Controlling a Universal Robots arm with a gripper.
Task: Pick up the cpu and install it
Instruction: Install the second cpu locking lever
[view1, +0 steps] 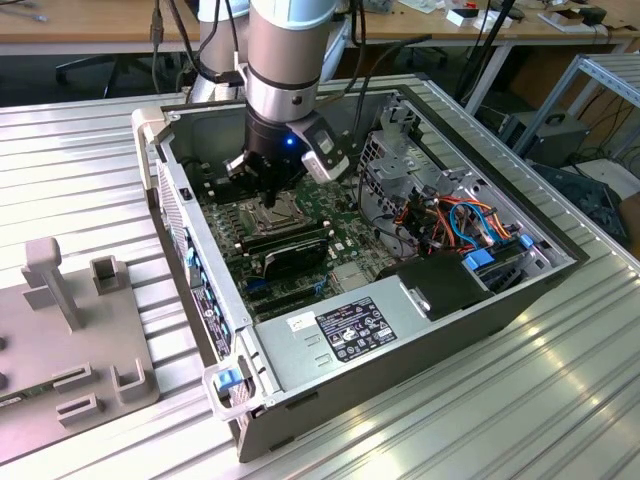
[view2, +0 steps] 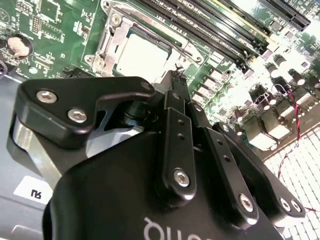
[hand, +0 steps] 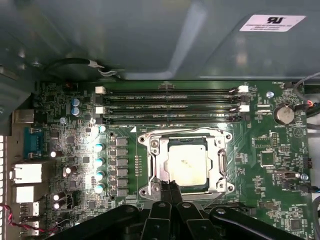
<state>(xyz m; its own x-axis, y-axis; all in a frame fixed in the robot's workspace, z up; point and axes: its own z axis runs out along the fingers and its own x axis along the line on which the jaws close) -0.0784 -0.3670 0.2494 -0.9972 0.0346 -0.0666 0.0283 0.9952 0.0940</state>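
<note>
The arm reaches down into the open computer case (view1: 400, 330), which lies on its side on a ribbed metal table (view1: 80, 150), and the gripper (hand: 170, 187) hangs low over the green motherboard (hand: 70, 145). Its two black fingers (view2: 176, 95) are pressed together with no gap between the tips, and nothing is pinched between them. The cpu (hand: 187, 166) — a dull silver square — sits flat inside the metal-framed socket (hand: 150, 150), its top bare, with the frame running around all four of its edges. In both wrist views the fingertips stand at the socket's edge, just beside the chip; whether they touch the frame I cannot tell. Long black memory slots (hand: 170, 102) run in parallel rows just beyond the socket. In the exterior view a grey fixture plate (view1: 60, 340) with upright blocks lies on the table at the exterior view's left, well apart from the case.
</note>
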